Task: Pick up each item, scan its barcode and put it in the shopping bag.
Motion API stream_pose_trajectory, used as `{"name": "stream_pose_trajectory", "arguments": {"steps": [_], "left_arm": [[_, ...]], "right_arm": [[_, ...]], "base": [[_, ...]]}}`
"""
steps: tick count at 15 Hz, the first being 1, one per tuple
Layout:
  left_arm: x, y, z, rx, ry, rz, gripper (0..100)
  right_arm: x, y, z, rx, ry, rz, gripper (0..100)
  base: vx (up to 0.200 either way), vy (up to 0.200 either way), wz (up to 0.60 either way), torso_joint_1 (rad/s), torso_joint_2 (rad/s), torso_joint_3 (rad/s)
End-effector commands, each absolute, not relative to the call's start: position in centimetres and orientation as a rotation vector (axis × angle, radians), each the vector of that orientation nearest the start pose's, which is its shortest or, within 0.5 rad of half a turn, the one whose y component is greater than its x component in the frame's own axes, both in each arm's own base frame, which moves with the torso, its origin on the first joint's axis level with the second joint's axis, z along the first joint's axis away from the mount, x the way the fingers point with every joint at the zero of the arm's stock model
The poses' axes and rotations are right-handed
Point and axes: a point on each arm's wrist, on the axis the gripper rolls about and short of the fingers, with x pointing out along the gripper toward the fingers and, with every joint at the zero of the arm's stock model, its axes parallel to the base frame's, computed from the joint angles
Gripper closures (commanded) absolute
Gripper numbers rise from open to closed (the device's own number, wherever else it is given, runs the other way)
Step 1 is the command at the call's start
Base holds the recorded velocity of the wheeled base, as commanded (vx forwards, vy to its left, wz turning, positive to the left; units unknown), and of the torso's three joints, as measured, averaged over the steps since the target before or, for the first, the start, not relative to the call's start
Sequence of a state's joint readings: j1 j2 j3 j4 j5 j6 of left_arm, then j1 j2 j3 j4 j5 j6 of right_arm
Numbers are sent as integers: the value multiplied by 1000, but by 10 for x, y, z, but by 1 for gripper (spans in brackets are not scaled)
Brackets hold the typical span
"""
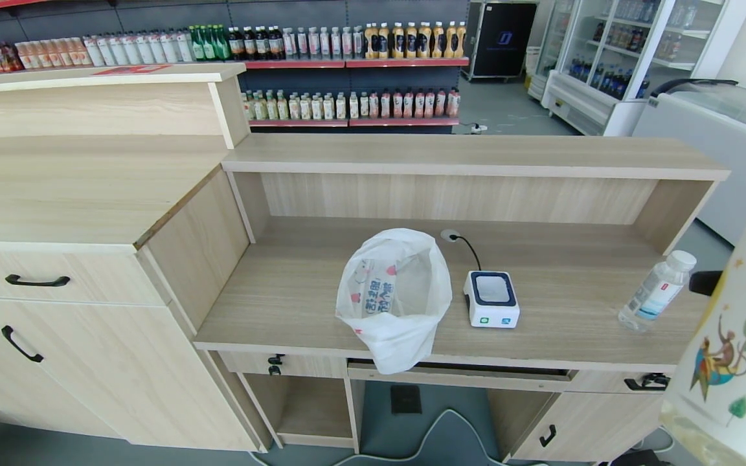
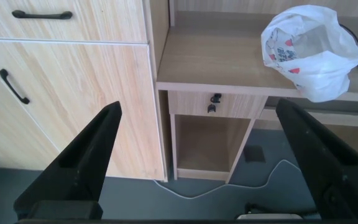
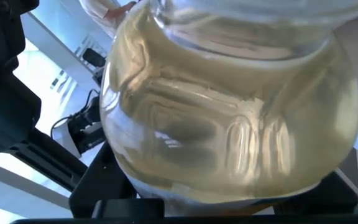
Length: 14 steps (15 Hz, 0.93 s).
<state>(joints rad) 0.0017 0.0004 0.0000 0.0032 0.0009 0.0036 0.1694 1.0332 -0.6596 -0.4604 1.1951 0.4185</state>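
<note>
A large bottle of pale yellow drink (image 1: 735,343) with a fruit-print label hangs close to the head camera at the far right, beyond the counter's right end. My right gripper (image 3: 229,112) is shut on it, and its shoulder and neck face the wrist camera. A white shopping bag (image 1: 394,291) stands open at the counter's front edge. Just right of it lies the white scanner (image 1: 491,298). A clear water bottle (image 1: 656,291) stands at the right end. My left gripper (image 2: 197,162) hangs open and empty, in front of the cabinets, left of the bag (image 2: 309,46).
The wooden counter (image 1: 541,349) has a raised back shelf and side walls. A taller cabinet with black handles (image 1: 36,281) adjoins it on the left. A cable (image 1: 467,246) runs from the scanner to the back. Drink shelves and fridges stand behind.
</note>
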Motion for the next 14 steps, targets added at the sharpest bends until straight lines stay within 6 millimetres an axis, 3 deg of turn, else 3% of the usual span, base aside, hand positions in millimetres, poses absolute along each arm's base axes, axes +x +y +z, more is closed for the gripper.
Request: {"name": "stream_pose_trajectory", "arguments": {"steps": [1, 9, 11, 12, 13, 14], "left_arm": [[-23, 0, 75, 3, 3, 3, 0], [-23, 0, 75, 3, 3, 3, 0], [-23, 0, 75, 3, 3, 3, 0], [-23, 0, 75, 3, 3, 3, 0], [-23, 0, 75, 3, 3, 3, 0], [-23, 0, 75, 3, 3, 3, 0]], "right_arm": [[123, 42, 270, 310, 213, 1352, 100], [135, 40, 266, 287, 188, 1263, 100], [165, 33, 254, 153, 117, 1011, 100], [196, 18, 235, -67, 98, 684, 100], [214, 4, 223, -203, 119, 512, 100], [226, -9, 215, -281, 85, 452, 100]], "base": [[0, 0, 0, 0, 0, 0], [0, 0, 0, 0, 0, 0], [0, 0, 0, 0, 0, 0], [0, 0, 0, 0, 0, 0], [0, 0, 0, 0, 0, 0], [0, 0, 0, 0, 0, 0]]}}
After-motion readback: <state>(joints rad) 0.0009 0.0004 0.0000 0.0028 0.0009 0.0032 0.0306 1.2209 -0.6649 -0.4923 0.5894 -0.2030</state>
